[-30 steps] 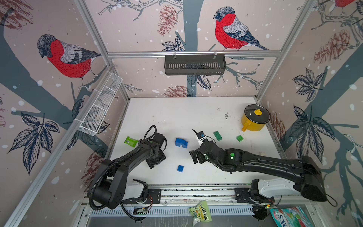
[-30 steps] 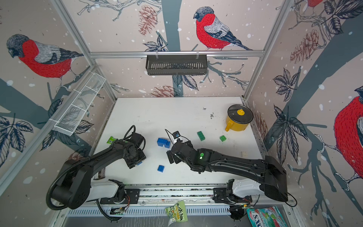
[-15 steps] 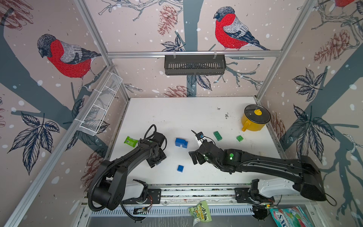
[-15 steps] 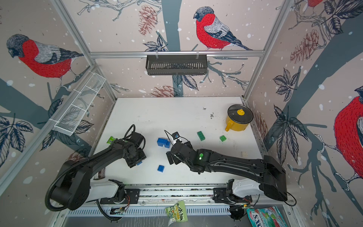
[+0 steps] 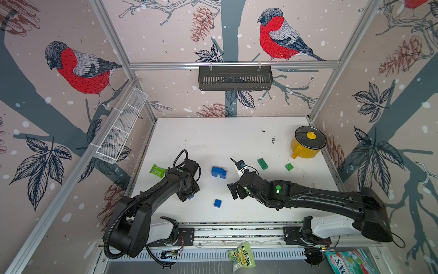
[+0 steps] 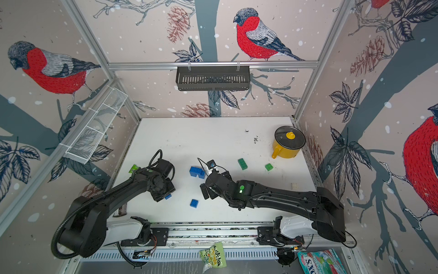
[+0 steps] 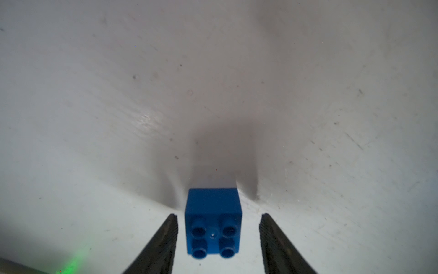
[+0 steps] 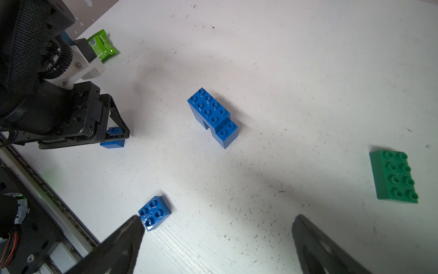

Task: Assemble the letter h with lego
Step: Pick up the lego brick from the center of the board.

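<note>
Blue four-stud square brick (image 7: 213, 223) sits between parted left jaws; right jaws wide apart.

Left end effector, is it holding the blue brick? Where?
Nothing held: the left end effector straddles the small blue square plastic brick, gaps both sides.

Closing the left jaws on the blue square brick (image 7: 213, 223): narrower than a second ago, now just beside that brick on either side, slim gaps left, no contact seen.
</note>
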You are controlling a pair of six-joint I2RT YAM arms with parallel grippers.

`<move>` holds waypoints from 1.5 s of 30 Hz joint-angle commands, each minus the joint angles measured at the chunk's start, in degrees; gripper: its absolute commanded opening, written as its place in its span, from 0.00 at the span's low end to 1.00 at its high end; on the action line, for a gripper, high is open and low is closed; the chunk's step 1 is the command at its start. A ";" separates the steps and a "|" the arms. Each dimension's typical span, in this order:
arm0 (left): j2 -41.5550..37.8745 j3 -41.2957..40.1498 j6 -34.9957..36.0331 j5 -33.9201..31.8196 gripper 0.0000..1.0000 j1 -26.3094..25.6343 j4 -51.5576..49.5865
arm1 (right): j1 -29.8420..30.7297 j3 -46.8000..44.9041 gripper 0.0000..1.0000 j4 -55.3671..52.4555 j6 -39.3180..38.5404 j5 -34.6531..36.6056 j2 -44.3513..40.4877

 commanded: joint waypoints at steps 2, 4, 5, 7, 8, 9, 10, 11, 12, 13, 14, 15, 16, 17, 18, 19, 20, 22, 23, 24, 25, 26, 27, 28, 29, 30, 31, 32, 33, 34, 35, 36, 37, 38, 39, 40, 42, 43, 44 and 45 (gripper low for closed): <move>0.41 -0.59 -0.63 -0.17 0.57 0.14 -0.99 | 0.26 0.21 1.00 0.98 -0.44 0.34 0.20; 0.53 -0.48 -0.56 -0.29 0.56 0.14 -0.97 | 0.30 0.08 0.99 1.05 -0.44 0.31 0.25; 0.51 -0.44 -0.55 -0.35 0.56 0.14 -0.96 | 0.31 0.09 1.00 1.05 -0.37 0.34 0.22; 0.51 -0.30 -0.53 -0.41 0.56 0.14 -0.94 | 0.29 0.13 0.99 1.06 -0.37 0.40 0.39; 0.44 -0.26 -0.54 -0.44 0.56 0.14 -0.93 | 0.31 0.10 1.00 1.03 -0.39 0.38 0.41; 0.43 -0.27 -0.45 -0.35 0.56 0.14 -0.82 | 0.31 0.18 0.99 0.92 -0.38 0.42 0.51; 0.38 -0.27 -0.45 -0.56 0.56 0.14 -1.04 | 0.27 0.20 1.00 0.83 -0.39 0.51 0.62; 0.39 -0.14 -0.43 -0.82 0.56 0.14 -1.14 | 0.32 0.13 0.99 0.89 -0.39 0.51 0.58; 0.26 -0.16 -0.38 -1.04 0.55 0.14 -1.22 | 0.33 0.04 1.00 1.01 -0.37 0.52 0.60; 0.29 -0.19 -0.27 -1.22 0.52 0.14 -1.17 | 0.32 0.02 0.99 1.02 -0.33 0.52 0.60; 0.25 -0.21 -0.27 -1.31 0.52 0.12 -1.24 | 0.32 0.02 0.99 1.04 -0.34 0.50 0.68; 0.41 -0.17 -0.27 -1.33 0.52 0.14 -1.24 | 0.34 0.10 0.99 1.05 -0.39 0.43 0.70; 0.47 -0.12 -0.19 -1.32 0.52 0.19 -1.20 | 0.33 0.13 1.00 1.15 -0.34 0.42 0.82; 0.58 -0.06 -0.23 -1.27 0.52 0.14 -1.16 | 0.37 0.08 1.00 1.11 -0.39 0.43 0.92; 0.81 0.02 -0.10 -1.40 0.52 0.14 -1.23 | 0.33 0.17 0.99 1.23 -0.35 0.38 1.02; 0.93 0.10 -0.05 -1.37 0.52 0.15 -1.31 | 0.32 0.17 0.99 1.25 -0.35 0.33 1.06; 0.95 0.08 -0.02 -1.32 0.52 0.14 -1.20 | 0.32 0.17 0.99 1.28 -0.39 0.34 1.16; 0.78 0.15 -0.05 -1.40 0.52 0.14 -1.20 | 0.32 0.26 0.99 1.20 -0.41 0.27 1.35; 0.77 0.16 -0.01 -1.40 0.52 0.14 -1.23 | 0.32 0.35 1.00 1.13 -0.40 0.33 1.39; 0.69 0.20 0.06 -1.48 0.52 0.14 -1.18 | 0.33 0.35 0.99 1.16 -0.42 0.34 1.38; 0.63 0.18 0.08 -1.65 0.52 0.17 -1.27 | 0.32 0.26 1.00 1.16 -0.38 0.33 1.31; 0.60 0.19 0.08 -1.74 0.51 0.14 -1.31 | 0.32 0.26 1.00 1.16 -0.38 0.40 1.25; 0.67 0.32 0.10 -1.76 0.51 0.14 -1.25 | 0.38 0.23 1.00 1.16 -0.44 0.43 1.31; 0.73 0.26 0.17 -1.75 0.51 0.14 -1.30 | 0.34 0.26 0.99 1.16 -0.48 0.42 1.35; 0.69 0.23 0.10 -1.75 0.51 0.14 -1.25 | 0.36 0.26 0.99 1.16 -0.46 0.44 1.39; 0.77 0.21 0.23 -1.60 0.51 0.14 -1.18 | 0.34 0.32 1.00 1.15 -0.40 0.34 1.38; 0.73 0.12 0.25 -1.49 0.47 0.14 -1.08 | 0.42 0.26 0.99 1.23 -0.47 0.25 1.35; 0.69 0.12 0.25 -1.41 0.47 0.14 -1.12 | 0.40 0.26 0.99 1.32 -0.41 0.25 1.39; 0.65 0.08 0.30 -1.32 0.46 0.10 -0.98 | 0.41 0.26 0.99 1.33 -0.43 0.25 1.39; 0.52 0.07 0.25 -1.41 0.46 0.10 -1.07 | 0.42 0.39 0.99 1.33 -0.40 0.18 1.44; 0.55 0.08 0.26 -1.47 0.46 0.14 -1.07 | 0.42 0.43 0.99 1.33 -0.47 0.02 1.52; 0.46 0.12 0.26 -1.49 0.46 0.14 -1.16 | 0.41 0.48 0.99 1.25 -0.46 0.20 1.65; 0.47 0.08 0.26 -1.50 0.46 0.14 -1.22 | 0.52 0.53 0.99 1.24 -0.44 0.23 1.66; 0.42 0.07 0.26 -1.52 0.46 0.14 -1.19 | 0.49 0.52 0.99 1.18 -0.52 0.24 1.66; 0.42 0.10 0.28 -1.50 0.46 0.15 -1.17 | 0.51 0.52 0.99 1.16 -0.51 0.25 1.63; 0.42 0.07 0.34 -1.62 0.46 0.14 -1.25 | 0.49 0.57 0.99 1.07 -0.52 0.25 1.66; 0.44 0.07 0.34 -1.78 0.46 0.14 -1.28 | 0.56 0.61 0.99 1.06 -0.55 0.33 1.52; 0.42 0.07 0.32 -1.93 0.45 0.14 -1.33 | 0.51 0.61 1.00 1.03 -0.49 0.33 1.57; 0.51 0.08 0.24 -2.02 0.45 0.14 -1.46 | 0.61 0.61 1.00 1.07 -0.43 0.31 1.54; 0.62 0.10 0.26 -2.02 0.43 0.14 -1.40 | 0.58 0.61 1.00 1.07 -0.44 0.34 1.56</move>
